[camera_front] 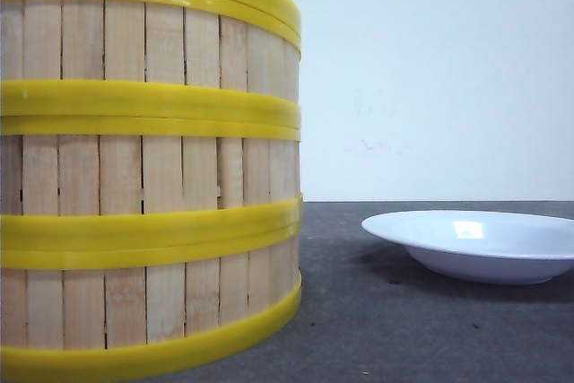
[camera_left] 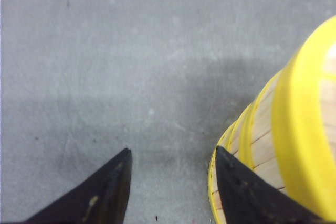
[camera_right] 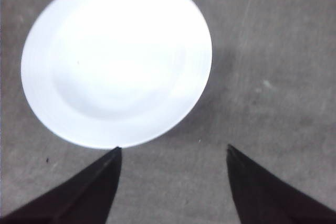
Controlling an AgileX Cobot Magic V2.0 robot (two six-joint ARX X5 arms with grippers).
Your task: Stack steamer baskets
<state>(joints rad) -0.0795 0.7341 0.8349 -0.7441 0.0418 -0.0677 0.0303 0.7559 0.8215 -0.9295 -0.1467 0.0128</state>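
Note:
Three steamer baskets (camera_front: 148, 177) with pale wooden slats and yellow rims stand stacked one on another, filling the left of the front view. The left wrist view shows the same stack (camera_left: 286, 129) from above at one side. My left gripper (camera_left: 173, 151) hangs open over the grey table beside the stack, one fingertip (camera_left: 231, 174) overlapping the stack's lower rim in the picture. My right gripper (camera_right: 173, 149) is open above bare table, with nothing between its fingers. Neither gripper appears in the front view.
A white shallow plate (camera_front: 480, 241) lies on the dark grey table (camera_front: 377, 329) to the right of the stack. In the right wrist view the plate (camera_right: 115, 59) sits just beyond my right fingertips. A pale wall rises behind the table.

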